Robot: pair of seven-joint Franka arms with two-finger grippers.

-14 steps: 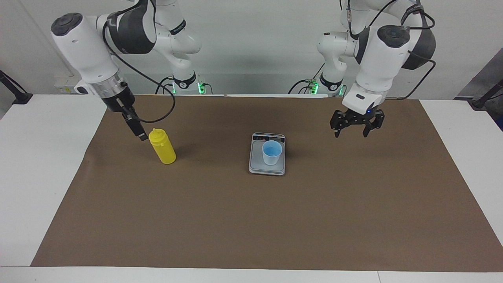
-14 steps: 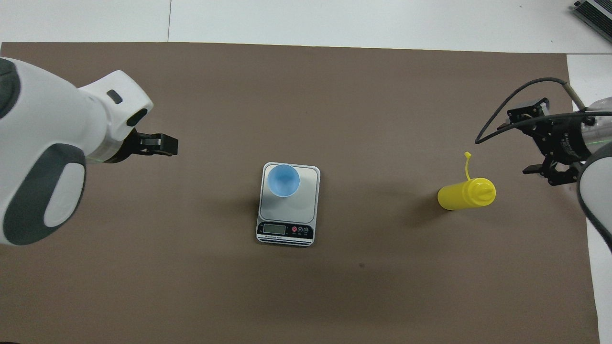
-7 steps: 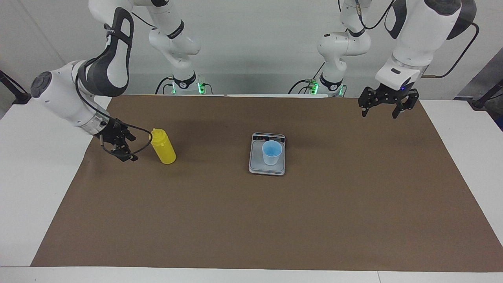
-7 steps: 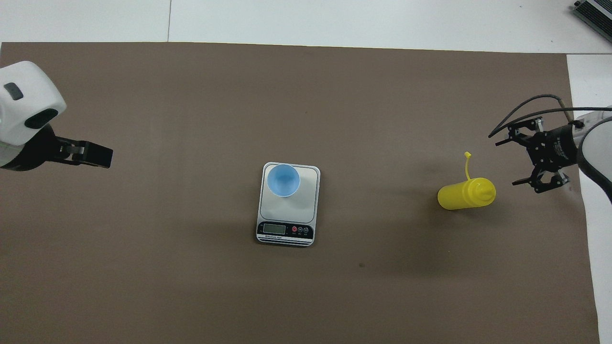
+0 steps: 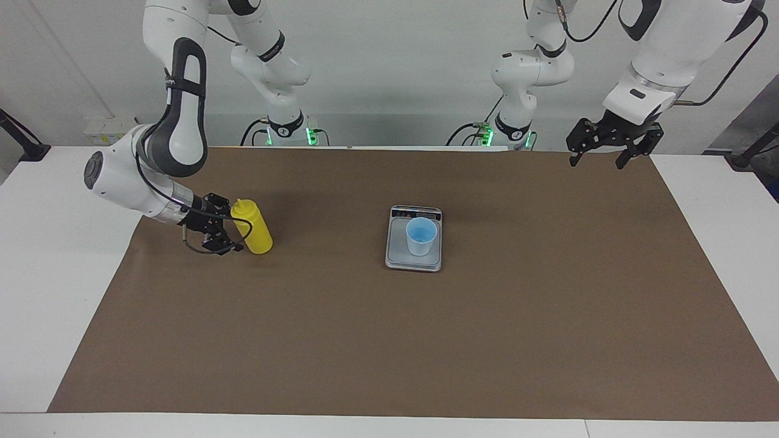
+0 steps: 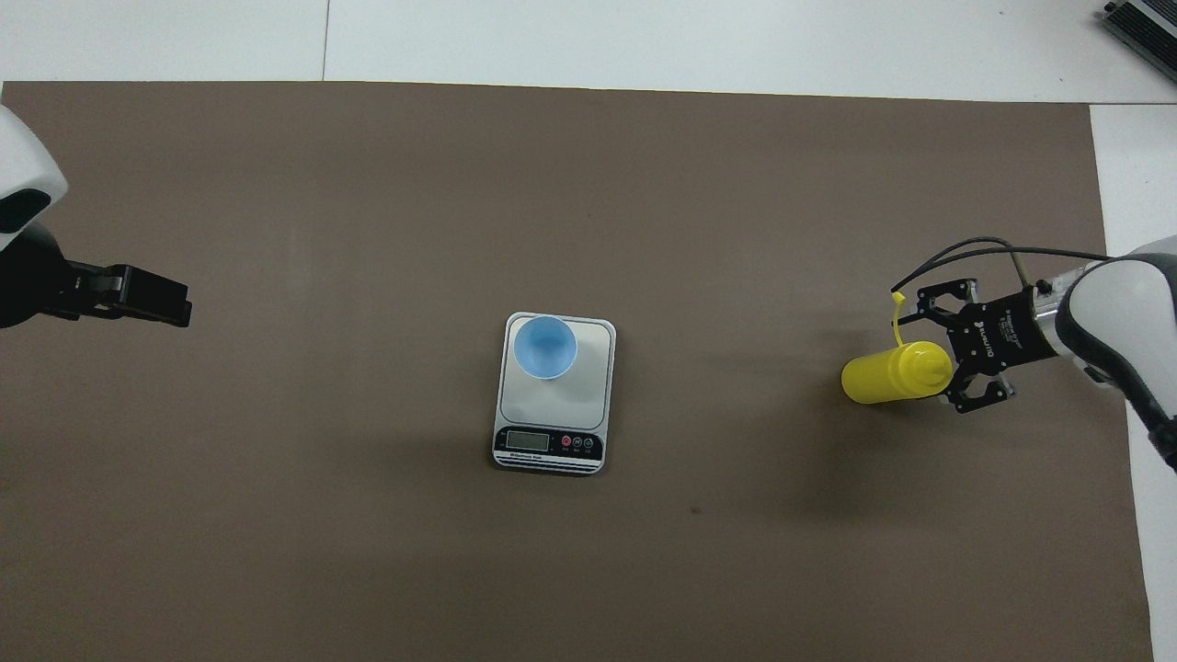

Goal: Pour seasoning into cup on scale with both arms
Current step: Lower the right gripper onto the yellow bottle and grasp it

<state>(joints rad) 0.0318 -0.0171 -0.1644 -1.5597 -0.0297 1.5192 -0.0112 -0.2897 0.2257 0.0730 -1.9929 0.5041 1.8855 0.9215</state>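
On the brown mat [image 5: 389, 340], both claws spread: right claw [image 5: 226, 232] beside seasoning [image 5: 254, 227].

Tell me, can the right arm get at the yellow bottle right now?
Probably yes. The right hand is open, low beside the bottle, with nothing between them. The left hand waits up over the mat's edge.

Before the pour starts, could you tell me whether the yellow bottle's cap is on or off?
Off: the small tethered cap hangs free beside the yellow bottle, leaving its nozzle bare.
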